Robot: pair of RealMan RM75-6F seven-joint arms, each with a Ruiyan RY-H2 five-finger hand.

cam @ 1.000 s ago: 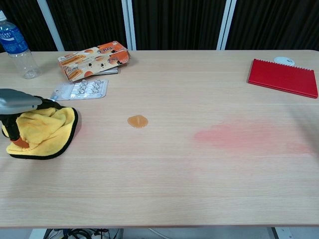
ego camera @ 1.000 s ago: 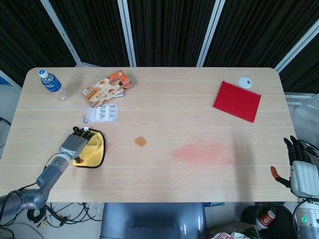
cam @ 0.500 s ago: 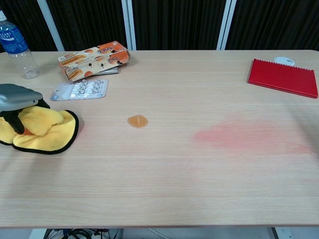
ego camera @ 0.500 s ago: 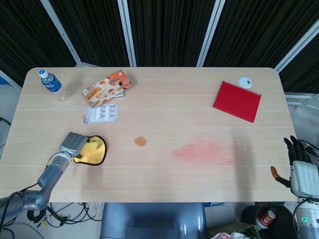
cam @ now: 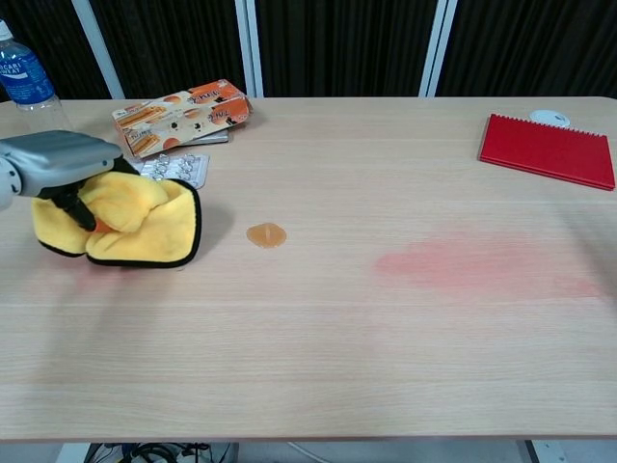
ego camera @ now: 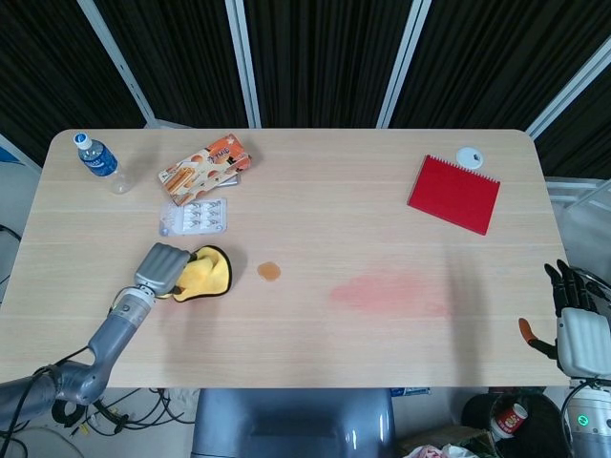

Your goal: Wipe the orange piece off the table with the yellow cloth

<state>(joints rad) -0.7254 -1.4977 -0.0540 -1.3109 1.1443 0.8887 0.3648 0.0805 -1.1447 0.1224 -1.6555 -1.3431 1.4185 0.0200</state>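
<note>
The orange piece (ego camera: pixel 269 271) (cam: pixel 266 234) lies flat on the table, left of centre. My left hand (ego camera: pixel 161 268) (cam: pixel 60 164) grips the yellow cloth (ego camera: pixel 204 274) (cam: pixel 135 224), a bunched rag with a black hem, a short way left of the piece and not touching it. In the chest view the cloth hangs from the hand with its lower edge at the table. My right hand (ego camera: pixel 577 327) hangs off the table's right end in the head view, fingers spread, holding nothing.
A blister pack (ego camera: pixel 196 218) (cam: pixel 175 169) and a snack box (ego camera: pixel 205 168) (cam: pixel 183 114) lie just behind the cloth. A water bottle (ego camera: pixel 99 162) (cam: pixel 27 85) stands far left. A red notebook (ego camera: pixel 454 194) (cam: pixel 549 149) and small white disc (ego camera: pixel 468 156) sit far right. A pink stain (ego camera: pixel 389 291) marks the table.
My left hand has closed on the yellow cloth, bunched it up and carried it rightward toward the orange piece. The right hand has not moved.
</note>
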